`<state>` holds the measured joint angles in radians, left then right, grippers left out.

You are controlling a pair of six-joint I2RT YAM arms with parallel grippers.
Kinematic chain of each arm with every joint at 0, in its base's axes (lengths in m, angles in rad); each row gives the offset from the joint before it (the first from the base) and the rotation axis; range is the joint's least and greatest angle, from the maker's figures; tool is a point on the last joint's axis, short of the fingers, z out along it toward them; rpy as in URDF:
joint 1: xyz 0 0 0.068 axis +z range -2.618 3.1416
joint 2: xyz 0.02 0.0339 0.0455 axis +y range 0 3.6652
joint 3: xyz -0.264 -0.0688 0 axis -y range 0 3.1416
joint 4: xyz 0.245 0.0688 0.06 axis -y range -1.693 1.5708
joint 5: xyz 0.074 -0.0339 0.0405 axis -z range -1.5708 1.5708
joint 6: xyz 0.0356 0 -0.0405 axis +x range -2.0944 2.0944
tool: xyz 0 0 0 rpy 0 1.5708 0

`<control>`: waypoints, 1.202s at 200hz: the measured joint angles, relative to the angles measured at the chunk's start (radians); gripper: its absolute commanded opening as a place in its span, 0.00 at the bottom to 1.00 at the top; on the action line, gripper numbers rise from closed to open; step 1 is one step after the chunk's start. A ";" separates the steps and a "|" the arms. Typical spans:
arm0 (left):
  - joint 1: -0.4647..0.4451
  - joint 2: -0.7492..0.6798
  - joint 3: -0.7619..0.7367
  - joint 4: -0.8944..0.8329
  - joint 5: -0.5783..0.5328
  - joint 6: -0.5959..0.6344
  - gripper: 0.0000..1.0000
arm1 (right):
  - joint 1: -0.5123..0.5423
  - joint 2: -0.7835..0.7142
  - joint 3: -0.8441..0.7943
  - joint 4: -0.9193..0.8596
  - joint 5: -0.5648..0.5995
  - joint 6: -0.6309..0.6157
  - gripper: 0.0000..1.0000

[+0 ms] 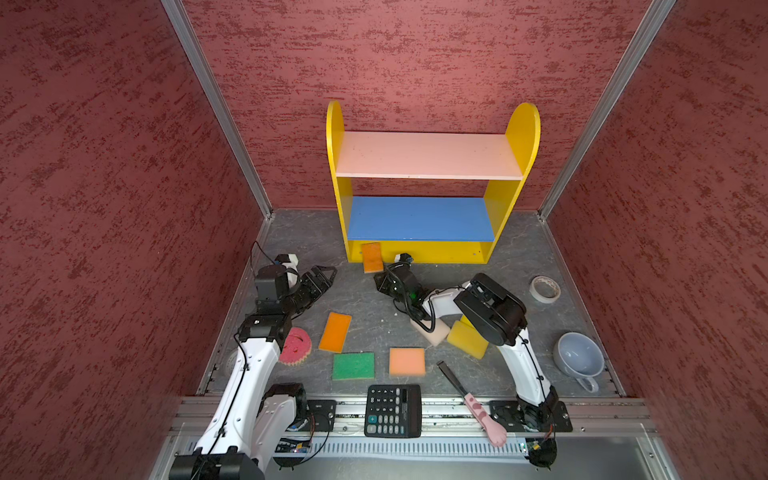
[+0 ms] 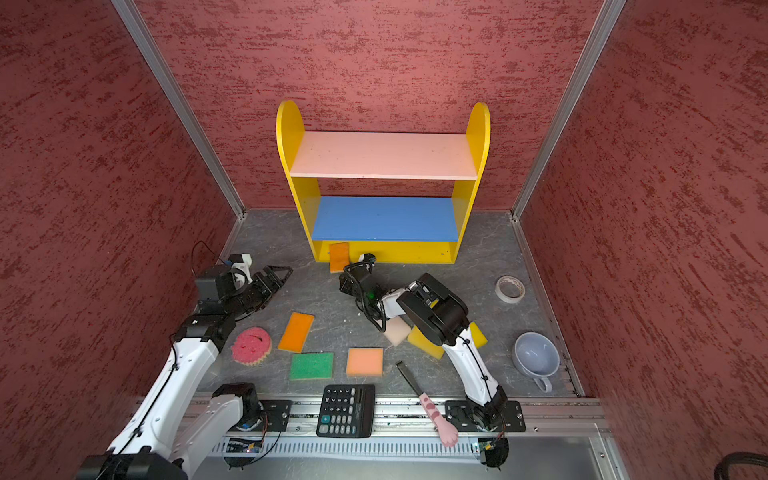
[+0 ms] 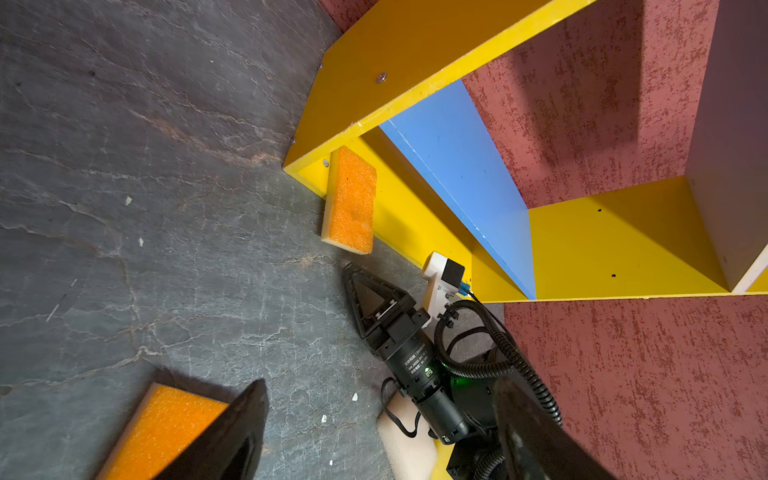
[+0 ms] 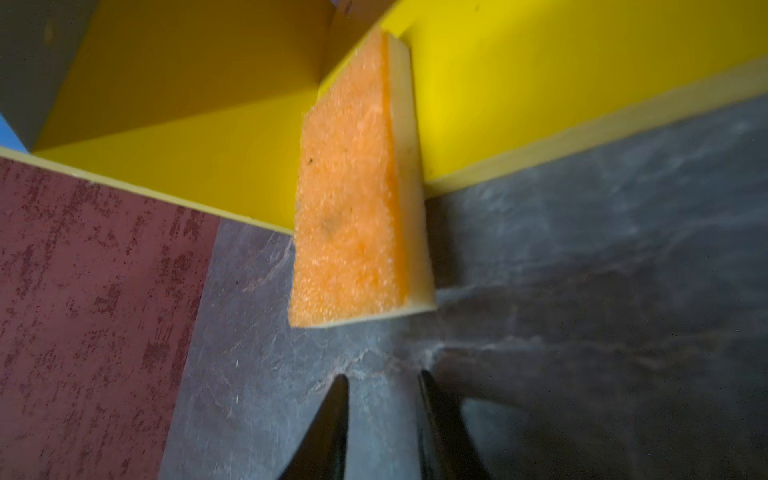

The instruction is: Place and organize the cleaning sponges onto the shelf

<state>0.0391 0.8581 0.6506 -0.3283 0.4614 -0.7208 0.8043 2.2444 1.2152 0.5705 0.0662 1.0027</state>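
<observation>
The shelf stands against the back wall, all its boards bare. An orange sponge leans on the front edge of its yellow bottom board, its low end on the floor. My right gripper sits just short of that sponge, open only a narrow gap, nothing between its fingers. My left gripper hovers wide open and empty at the left. On the floor lie orange, round pink, green, peach, cream and yellow sponges.
A black calculator and a pink-handled brush lie at the front edge. A grey cup and a tape roll sit at the right. Red walls close in three sides. The right arm reaches over the cream and yellow sponges.
</observation>
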 measured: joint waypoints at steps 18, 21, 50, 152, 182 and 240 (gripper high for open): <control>-0.001 0.000 0.000 0.000 0.000 0.000 0.85 | 0.011 0.014 0.014 -0.007 -0.014 0.013 0.00; -0.001 0.000 0.000 0.000 0.000 0.000 0.85 | 0.012 0.017 0.020 -0.009 -0.012 0.009 0.00; -0.002 0.000 0.000 0.000 -0.006 0.000 0.85 | 0.016 0.053 0.075 -0.013 -0.021 0.015 0.00; -0.037 0.067 0.000 0.014 -0.024 0.000 0.84 | -0.011 0.121 0.170 0.017 -0.056 0.151 0.00; -0.046 0.077 0.000 0.015 -0.034 0.000 0.84 | -0.031 0.154 0.215 0.035 -0.092 0.245 0.00; -0.051 0.103 0.001 0.016 -0.038 0.000 0.84 | -0.048 0.204 0.296 0.024 -0.100 0.334 0.00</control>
<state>-0.0124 0.9615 0.6514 -0.3119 0.4236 -0.7208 0.7563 2.4481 1.5116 0.5949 -0.0341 1.3365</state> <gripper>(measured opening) 0.841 0.041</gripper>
